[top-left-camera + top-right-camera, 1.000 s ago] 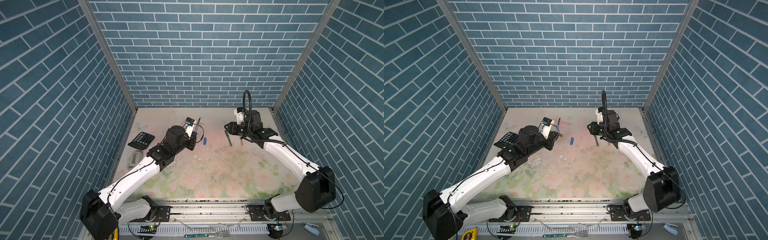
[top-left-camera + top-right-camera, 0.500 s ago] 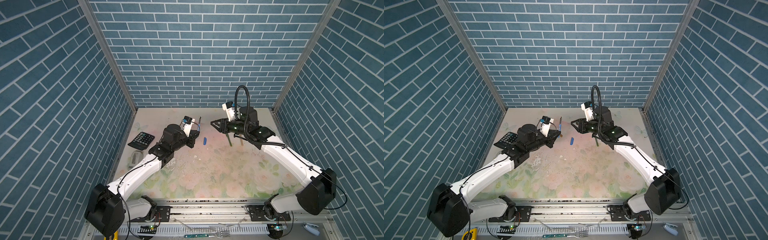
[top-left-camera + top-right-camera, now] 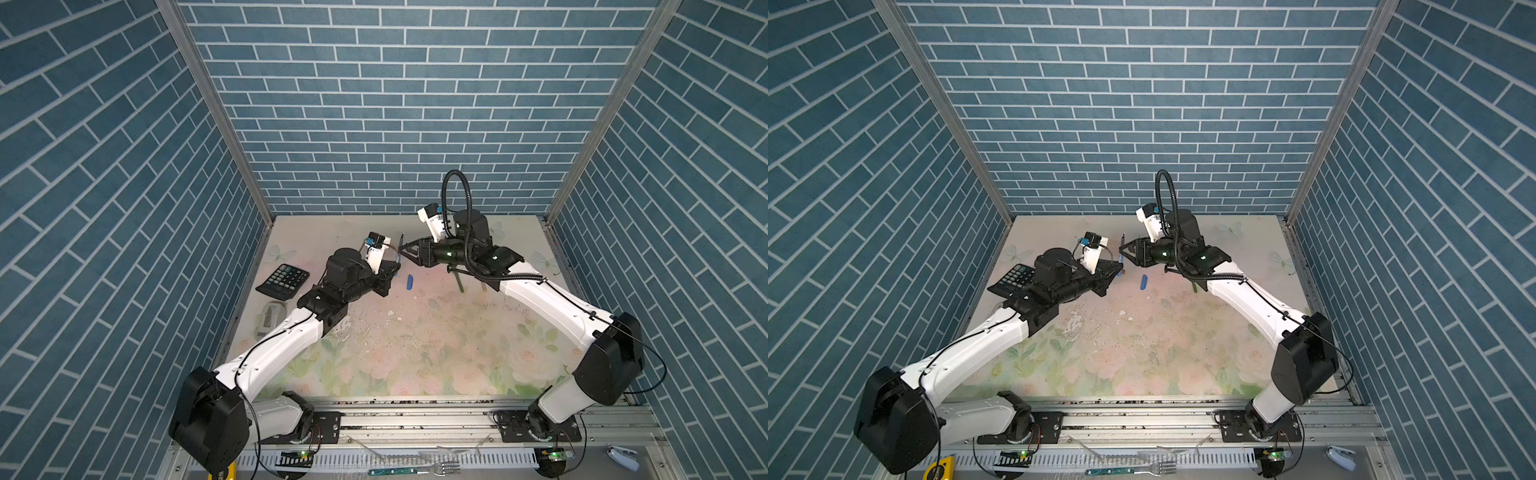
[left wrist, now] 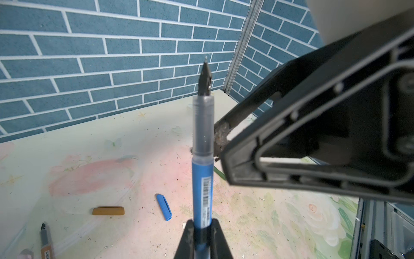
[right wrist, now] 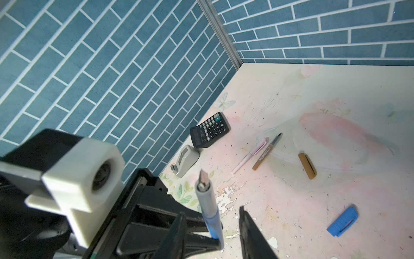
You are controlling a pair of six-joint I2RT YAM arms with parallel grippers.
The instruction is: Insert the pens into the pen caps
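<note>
My left gripper (image 4: 202, 224) is shut on the lower barrel of a blue pen (image 4: 202, 170), which stands upright with its dark tip up. My right gripper (image 5: 211, 215) is open, one finger on each side of that blue pen (image 5: 207, 201) with a gap on both sides. In both top views the two grippers meet above the table's back middle, my right gripper (image 3: 402, 249) at the pen. A blue cap (image 5: 342, 221) and a gold cap (image 5: 307, 166) lie loose on the table. A gold pen (image 5: 266, 152) lies uncapped beside a pale pink pen (image 5: 249, 158). A green pen (image 3: 459, 282) lies under the right arm.
A black calculator (image 3: 283, 281) and a grey-white dispenser (image 3: 270, 316) sit near the left wall. A teal-handled fork (image 3: 415, 471) lies on the rail in front of the table. The blue cap (image 3: 1144, 281) rests just in front of the grippers.
My right gripper has swung left from the back right and now straddles the blue pen. The left gripper has shifted slightly while keeping the pen upright.
</note>
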